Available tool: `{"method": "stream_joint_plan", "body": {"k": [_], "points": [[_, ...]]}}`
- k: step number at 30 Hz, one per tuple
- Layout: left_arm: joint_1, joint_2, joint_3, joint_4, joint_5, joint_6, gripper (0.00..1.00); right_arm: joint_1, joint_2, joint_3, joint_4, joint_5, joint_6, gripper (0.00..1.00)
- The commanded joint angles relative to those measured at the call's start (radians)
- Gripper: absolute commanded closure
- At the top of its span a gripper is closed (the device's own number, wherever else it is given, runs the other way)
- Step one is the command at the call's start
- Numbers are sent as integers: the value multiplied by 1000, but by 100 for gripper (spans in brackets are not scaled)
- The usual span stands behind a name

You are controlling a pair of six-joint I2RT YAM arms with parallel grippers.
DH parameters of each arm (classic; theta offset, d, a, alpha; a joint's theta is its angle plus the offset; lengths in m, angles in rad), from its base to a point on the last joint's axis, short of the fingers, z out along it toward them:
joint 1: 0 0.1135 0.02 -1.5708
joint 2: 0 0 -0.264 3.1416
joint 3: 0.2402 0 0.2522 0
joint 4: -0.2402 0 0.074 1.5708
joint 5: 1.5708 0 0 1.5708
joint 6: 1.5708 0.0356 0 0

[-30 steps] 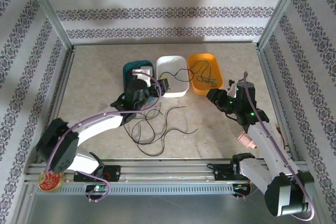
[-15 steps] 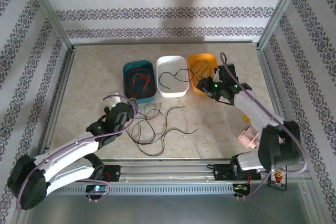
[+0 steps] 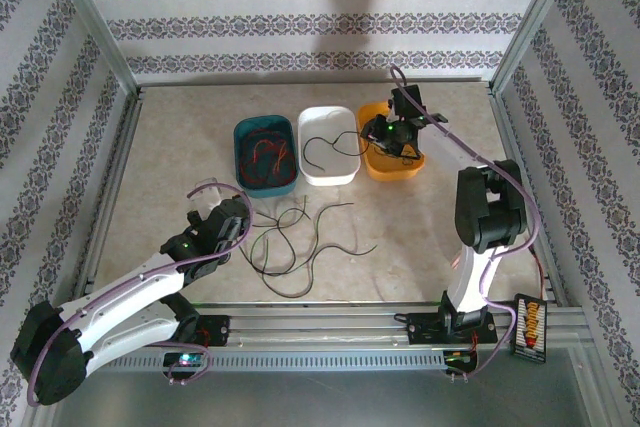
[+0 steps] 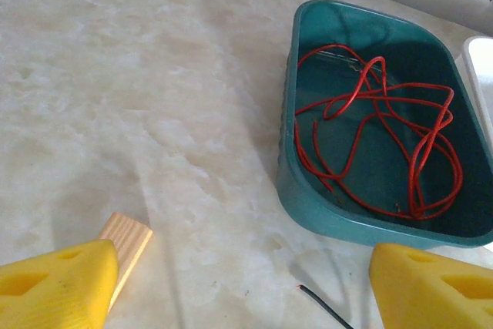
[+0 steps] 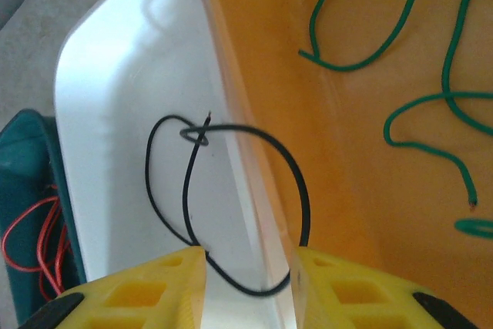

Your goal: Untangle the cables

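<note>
Several black cables (image 3: pixel 300 237) lie tangled on the table in front of the trays. My left gripper (image 3: pixel 238 219) (image 4: pixel 243 283) hovers open just left of them, holding nothing, and a black cable end (image 4: pixel 323 306) shows near its right finger. A red cable (image 4: pixel 362 98) (image 3: pixel 262 155) lies coiled in the teal tray (image 4: pixel 308 198). My right gripper (image 3: pixel 380 132) (image 5: pixel 250 267) hangs over the rim between the white tray (image 5: pixel 115 75) and the orange tray (image 5: pixel 308 75). Its jaws stand apart above a black cable loop (image 5: pixel 148 167) that crosses that rim. Green cable (image 5: pixel 400 25) lies in the orange tray.
The teal (image 3: pixel 243 172), white (image 3: pixel 345 175) and orange (image 3: pixel 385 171) trays stand side by side at mid-table. A small wooden block (image 4: pixel 127 240) lies by my left finger. Metal frame posts and patterned walls bound the table.
My left arm drew back from over the teal tray to the table before it. My right arm swung from the right side up over the orange and white trays.
</note>
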Motion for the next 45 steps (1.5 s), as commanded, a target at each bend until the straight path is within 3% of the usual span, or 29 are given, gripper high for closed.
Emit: {"method": "stream_joint_plan", "body": {"k": [1,12,18,23,35,45], "points": [[-4,-5,4,-35,-37,11,15,-7,37,47,-45,41,-30,66],[12,-6,-1,-38,-27,25,15,-11,99,63,-33,7,-26,71],[18,-5,0,-44,-25,26,15,-17,99,61,-29,2,-28,90],[22,-6,0,-41,-17,26,15,-18,81,50,-26,1,-26,99],[21,13,5,-11,0,31,15,40,9,35,-21,-46,-25,100],[21,46,15,-8,38,32,15,150,106,67,-18,-30,-11,100]]}}
